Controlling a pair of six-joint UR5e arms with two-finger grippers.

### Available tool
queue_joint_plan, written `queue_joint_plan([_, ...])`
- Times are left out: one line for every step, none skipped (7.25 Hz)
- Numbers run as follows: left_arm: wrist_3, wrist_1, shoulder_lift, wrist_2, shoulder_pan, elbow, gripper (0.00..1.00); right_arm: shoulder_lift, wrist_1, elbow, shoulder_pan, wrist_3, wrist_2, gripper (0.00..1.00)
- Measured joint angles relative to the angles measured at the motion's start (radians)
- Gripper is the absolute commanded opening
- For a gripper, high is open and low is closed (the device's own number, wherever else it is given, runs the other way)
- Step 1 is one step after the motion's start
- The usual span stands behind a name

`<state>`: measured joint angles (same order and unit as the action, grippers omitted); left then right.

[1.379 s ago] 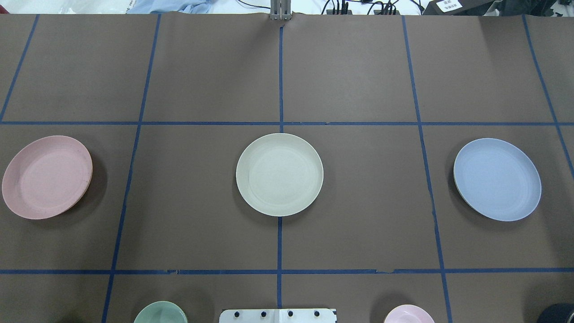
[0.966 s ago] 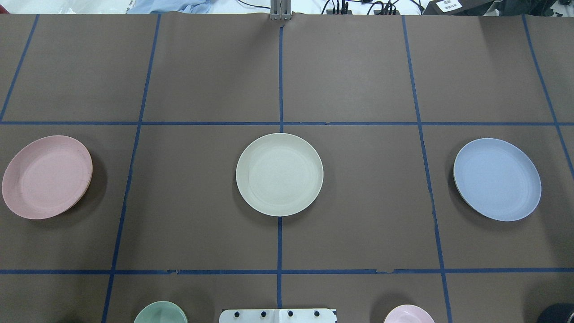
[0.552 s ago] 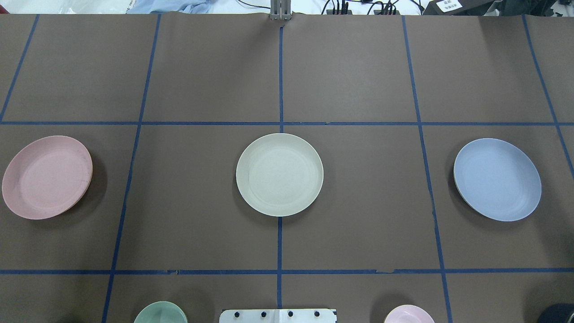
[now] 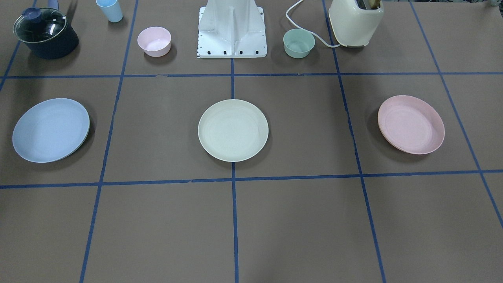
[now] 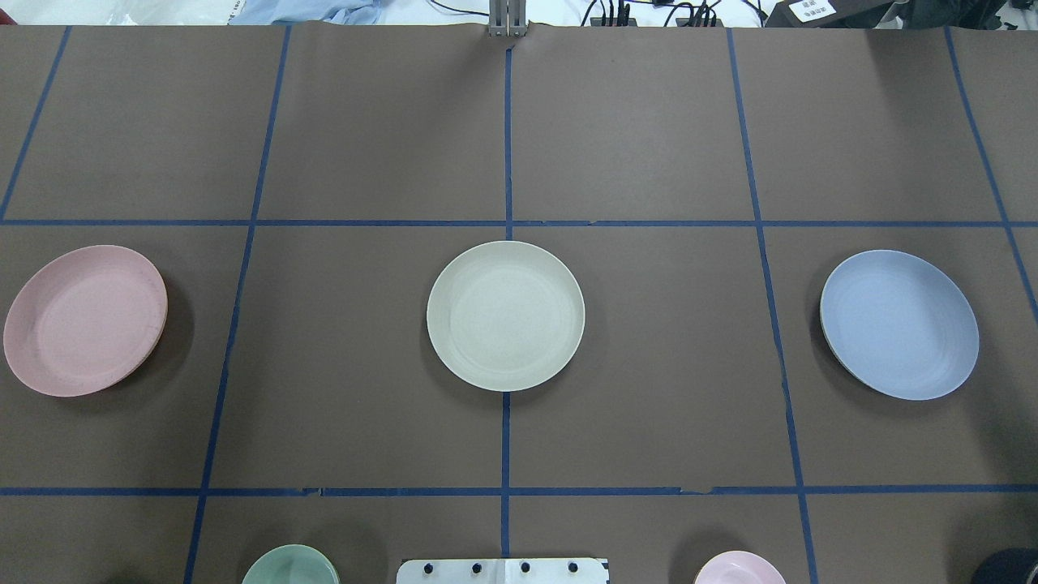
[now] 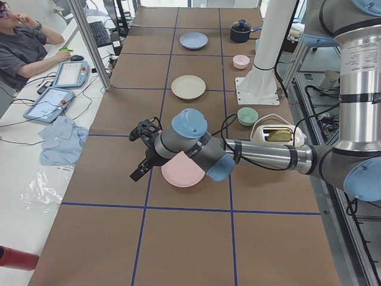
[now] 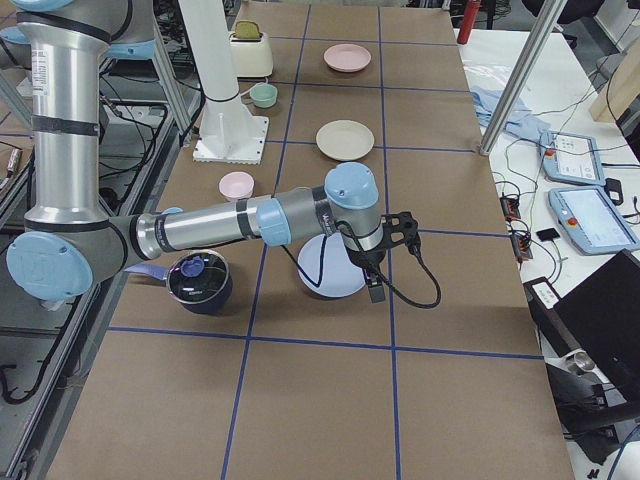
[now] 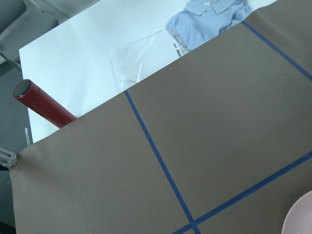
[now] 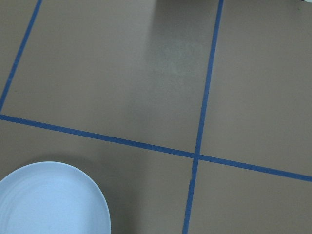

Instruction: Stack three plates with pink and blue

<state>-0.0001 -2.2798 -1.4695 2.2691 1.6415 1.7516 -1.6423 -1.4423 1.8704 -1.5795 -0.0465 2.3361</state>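
Lying flat and unstacked in one row across the tabletop [image 5: 632, 138]: pink plate [image 5: 85, 320] on the robot's left, cream plate [image 5: 505, 315] in the middle, blue plate [image 5: 898, 324] on its right, each well apart from the next. Visible only in the side views: left hand [image 6: 137, 174] poised by the pink plate, right hand [image 7: 374, 292] by the blue plate. Impossible to tell whether clenched or released.

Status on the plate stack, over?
Left claw, right claw: open or shut unreadable. Pink plate, cream plate, blue plate apart, unstacked. Nothing lies between them.
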Motion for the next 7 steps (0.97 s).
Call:
queue_joint_plan([-0.029, -0.044, 0.000, 0.012, -0.017, -0.021, 1.00, -0.001, 0.050, -0.004, 0.008, -0.010, 0.024, 1.00])
queue_joint_plan([-0.075, -0.078, 0.010, 0.020, -0.054, -0.047, 1.00, -0.001, 0.106, -0.014, 0.034, -0.044, 0.031, 1.00])
queue_joint_plan([-0.161, -0.140, 0.039, 0.022, -0.100, -0.083, 1.00, -0.001, 0.136, -0.023, 0.064, -0.089, 0.031, 1.00])
queue_joint_plan([-0.257, -0.266, 0.079, 0.018, -0.145, -0.143, 1.00, 0.000, 0.151, -0.028, 0.083, -0.116, 0.029, 1.00])
queue_joint_plan([-0.329, -0.404, 0.106, 0.015, -0.174, -0.223, 1.00, -0.001, 0.157, -0.029, 0.091, -0.127, 0.028, 1.00])
queue_joint_plan([-0.392, -0.495, 0.119, 0.013, -0.205, -0.279, 1.00, -0.003, 0.159, -0.029, 0.093, -0.131, 0.028, 1.00])
queue_joint_plan([-0.469, -0.551, 0.126, -0.005, -0.259, -0.303, 1.00, -0.006, 0.160, -0.030, 0.094, -0.134, 0.029, 1.00])
